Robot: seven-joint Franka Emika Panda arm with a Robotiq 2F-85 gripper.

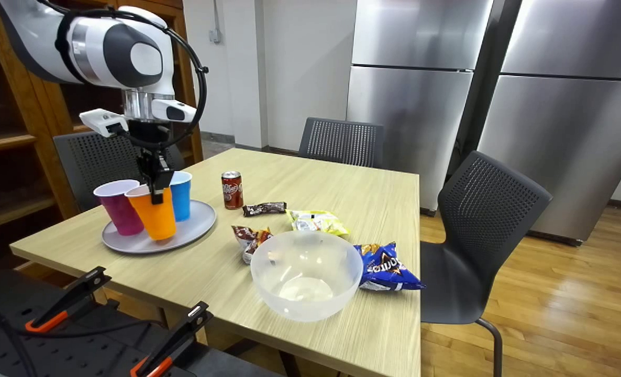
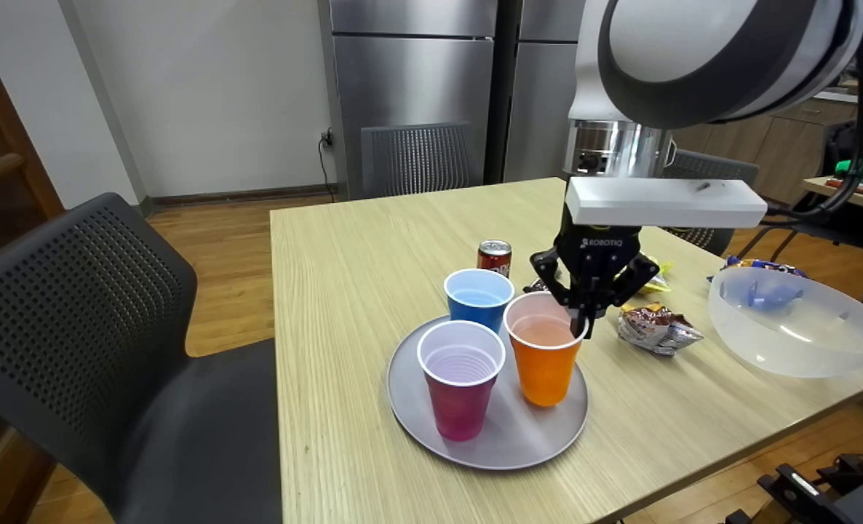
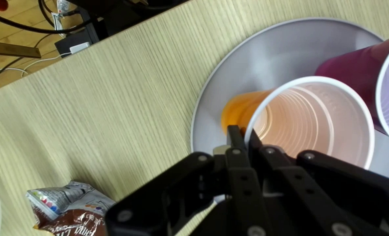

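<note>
The pincer (image 3: pixel 245 133) pinches the pale rim of the orange cup (image 1: pixel 158 222), one jaw inside the wall and the other against the outside, as the wrist view shows. The cup's body lies below and to one side of the pincer's tips, roughly upright, over the grey plate (image 2: pixel 417 415) on the worktop (image 1: pixel 310 173); whether its base touches the plate cannot be told. Across the orange cup from the pincer stand the purple cup (image 2: pixel 462 407) and the blue cup (image 1: pixel 183 198), both on the plate; they lie so near that contact with the orange cup cannot be excluded. On the pincer's opposite side a brown snack bag (image 2: pixel 657 329) lies near, with a cloudy bowl (image 1: pixel 305 310) farther off. Because the grip takes a single side of a thin wall, the cup is likely to lean or turn about the pinched spot; slow motion, with the pincer pointing straight down, suits it best. Pressure should be firm enough to prevent slipping yet light enough not to crease the wall, which is probably plastic. Any lift is best made vertical until the base clears the neighbouring rims, and any sideways travel best directed away from them, toward the pincer's bag side, without tilting.
</note>
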